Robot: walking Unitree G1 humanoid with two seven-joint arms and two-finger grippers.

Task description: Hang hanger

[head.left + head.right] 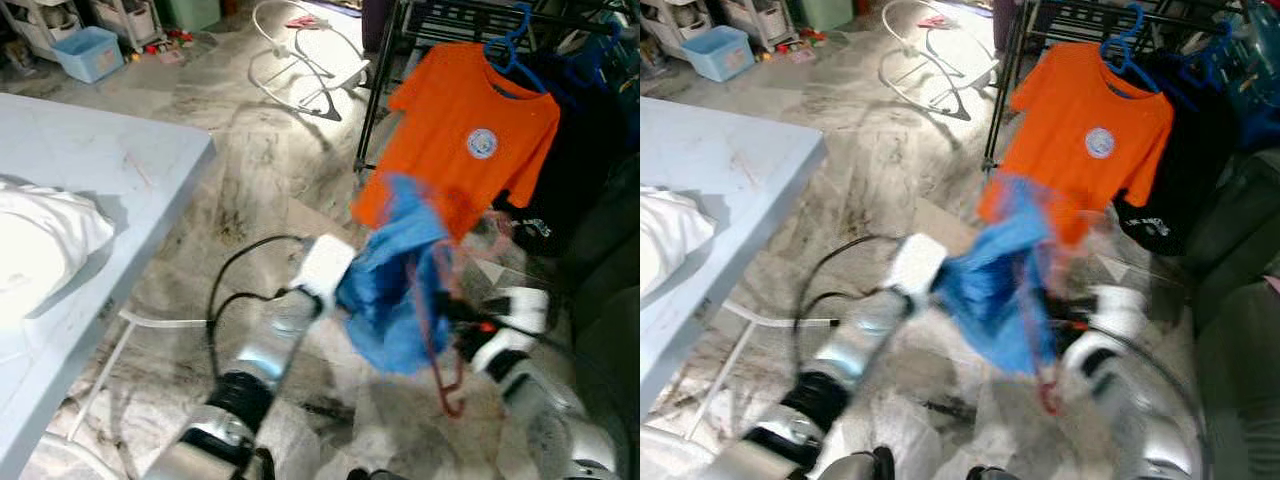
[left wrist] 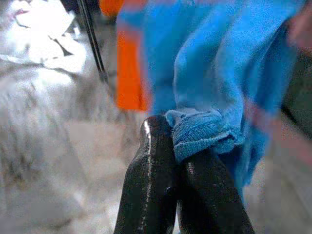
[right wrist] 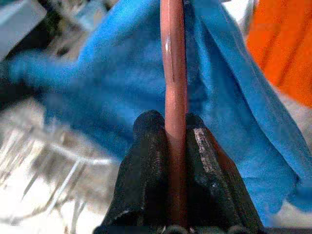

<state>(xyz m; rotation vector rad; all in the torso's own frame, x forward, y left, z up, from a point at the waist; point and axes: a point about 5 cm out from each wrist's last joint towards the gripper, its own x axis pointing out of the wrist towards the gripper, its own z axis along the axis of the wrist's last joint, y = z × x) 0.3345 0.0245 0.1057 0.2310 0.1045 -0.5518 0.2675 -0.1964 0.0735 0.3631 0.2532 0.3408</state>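
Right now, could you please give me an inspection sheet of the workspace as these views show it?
Surface: marbled floor; pale table on the robot's left.
Job's things: red hanger and a blue garment; black clothes rack ahead with an orange T-shirt on a blue hanger.
Clutter: white cloth on the table; blue bin far left.
Grippers: left hand shut on the garment's hem; right hand shut on the red hanger.
Cables: black cable looping from the left arm.
Surroundings: white wire frame on the floor.
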